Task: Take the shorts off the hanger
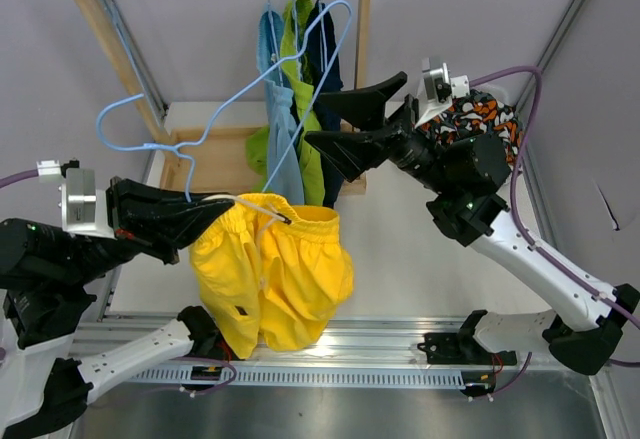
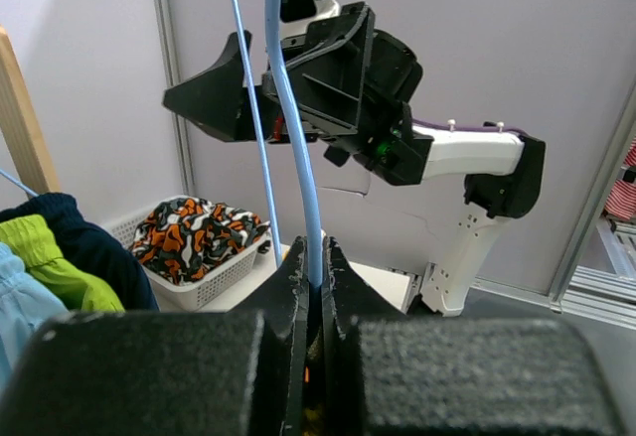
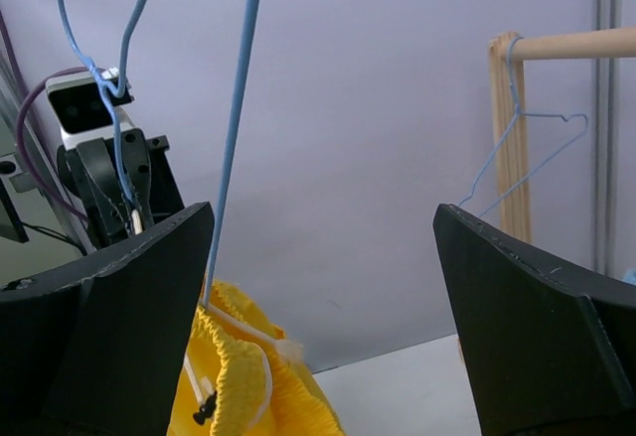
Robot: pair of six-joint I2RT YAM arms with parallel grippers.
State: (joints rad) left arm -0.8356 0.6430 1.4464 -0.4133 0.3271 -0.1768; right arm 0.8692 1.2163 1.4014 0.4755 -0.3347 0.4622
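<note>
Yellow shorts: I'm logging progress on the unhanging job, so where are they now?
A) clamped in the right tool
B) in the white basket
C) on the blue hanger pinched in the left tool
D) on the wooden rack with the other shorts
C: the yellow shorts dangle from the blue hanger, whose wire the left tool pinches shut; the right tool stands open, holding nothing.

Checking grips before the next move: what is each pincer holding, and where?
Left pincer clamps the blue hanger by its wire beside the yellow shorts. Right pincer is open, holding nothing.
</note>
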